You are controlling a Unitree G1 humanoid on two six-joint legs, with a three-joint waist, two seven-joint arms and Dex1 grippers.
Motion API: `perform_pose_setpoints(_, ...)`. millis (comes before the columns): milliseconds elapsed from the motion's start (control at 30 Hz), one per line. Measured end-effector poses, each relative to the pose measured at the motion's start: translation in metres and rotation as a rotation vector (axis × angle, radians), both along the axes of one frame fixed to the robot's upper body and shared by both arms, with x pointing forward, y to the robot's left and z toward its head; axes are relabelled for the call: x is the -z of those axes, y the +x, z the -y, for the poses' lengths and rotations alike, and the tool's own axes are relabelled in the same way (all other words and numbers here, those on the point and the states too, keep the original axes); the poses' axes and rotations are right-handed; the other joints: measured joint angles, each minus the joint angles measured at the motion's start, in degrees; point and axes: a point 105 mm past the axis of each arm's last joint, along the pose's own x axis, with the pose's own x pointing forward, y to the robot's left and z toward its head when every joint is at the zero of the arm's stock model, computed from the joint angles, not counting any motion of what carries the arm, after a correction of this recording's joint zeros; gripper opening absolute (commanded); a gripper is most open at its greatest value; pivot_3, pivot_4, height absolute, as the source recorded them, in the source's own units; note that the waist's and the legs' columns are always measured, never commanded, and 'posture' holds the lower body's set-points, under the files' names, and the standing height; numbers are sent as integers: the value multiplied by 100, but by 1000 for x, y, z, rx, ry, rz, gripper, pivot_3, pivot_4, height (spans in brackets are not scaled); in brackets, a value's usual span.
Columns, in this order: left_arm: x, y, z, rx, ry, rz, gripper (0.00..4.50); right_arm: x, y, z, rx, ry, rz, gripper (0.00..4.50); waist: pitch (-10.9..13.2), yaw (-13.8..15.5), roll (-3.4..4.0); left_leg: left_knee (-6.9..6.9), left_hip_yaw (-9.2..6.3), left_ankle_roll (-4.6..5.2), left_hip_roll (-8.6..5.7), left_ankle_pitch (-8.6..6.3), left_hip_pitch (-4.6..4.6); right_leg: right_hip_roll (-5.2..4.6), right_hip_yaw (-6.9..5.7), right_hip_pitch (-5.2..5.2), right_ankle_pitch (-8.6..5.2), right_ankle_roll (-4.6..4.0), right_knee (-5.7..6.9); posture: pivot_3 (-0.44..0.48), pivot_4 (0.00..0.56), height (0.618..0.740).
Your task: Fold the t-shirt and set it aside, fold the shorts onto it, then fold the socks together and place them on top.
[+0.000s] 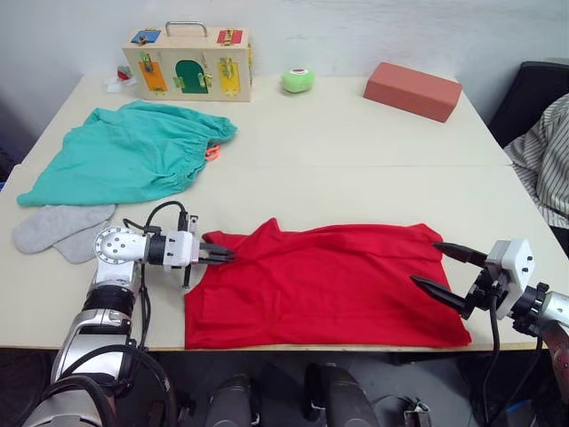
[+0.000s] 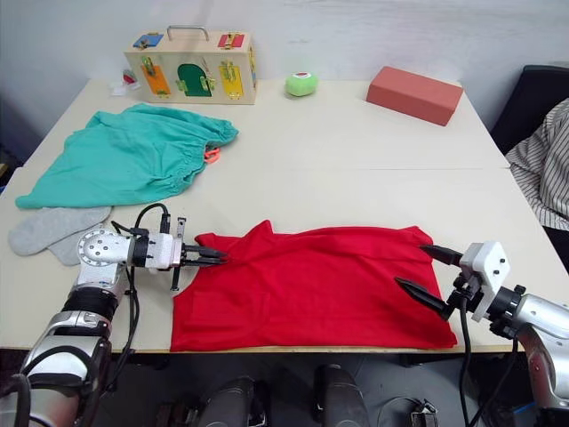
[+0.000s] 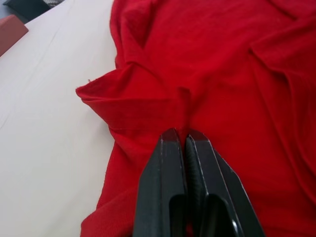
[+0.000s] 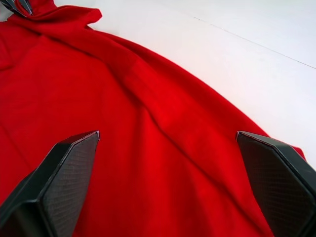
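Left end effector point(image 1: 224, 254): clenched on t-shirt point(image 1: 329, 285) edge.
Right end effector point(image 1: 444, 271): released.
Left: shorts point(image 1: 133, 151), socks point(image 1: 62, 229) unfolded.

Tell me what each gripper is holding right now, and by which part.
The left gripper is shut on the t-shirt at its left edge fold. The right gripper is open, holding nothing.

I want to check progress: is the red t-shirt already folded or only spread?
Partly folded: the t-shirt lies as a wide band, its upper part doubled over; left gripper pinches one end.
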Motion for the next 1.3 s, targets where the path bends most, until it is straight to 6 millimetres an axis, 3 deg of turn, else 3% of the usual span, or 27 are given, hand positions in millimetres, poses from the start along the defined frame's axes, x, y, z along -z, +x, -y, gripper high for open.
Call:
perform_pose_setpoints(133,3,0,0,0,4,-3,35,1,0,0,1,0,-3,4500,0,4,0,0,-1,3,-1,-1,0,0,-15,3,0,0,-2,0,150,740)
perform_pose_setpoints(233,3,0,0,-1,5,-7,660,1,-1,0,1,1,-5,4500,0,3,0,0,-3,3,-1,-1,0,-1,-34,3,0,0,-2,0,150,740)
perform_pose_setpoints(367,-2,2,-3,-18,-20,-36,1898,2,-1,1,2,1,-9,4500,0,2,0,0,-7,3,0,-1,0,-1,-38,6,0,0,-3,0,150,740)
perform_pose_setpoints(600,-30,2,-7,-58,-82,-156,3978,4,-2,1,5,2,-15,4500,-2,-8,4,0,-14,2,0,-1,1,0,-40,14,0,0,-6,0,150,740)
perform_pose_setpoints(833,-3,-21,4,-197,-126,-215,3978,7,-3,0,12,18,-20,4500,-3,1,5,-2,-21,0,3,-3,5,-2,4,20,0,0,-10,0,150,740)
perform_pose_setpoints(1033,-10,-17,14,-271,-156,-127,3978,6,-2,-1,9,18,-15,4500,-5,28,9,-4,-44,13,3,-29,26,-8,-13,59,-1,-3,-25,0,150,740)
perform_pose_setpoints(1133,-8,-15,15,-304,-159,-114,3419,7,-2,-2,6,18,-18,4500,-5,8,9,-7,-46,-3,6,-22,24,-6,-21,59,-3,-7,-29,0,150,740)
perform_pose_setpoints(1300,-10,-13,15,-314,-157,-61,1876,8,-1,-6,-8,19,-25,4500,-5,14,9,-7,-50,-4,6,-23,24,-6,-29,64,-3,-8,-36,0,150,740)
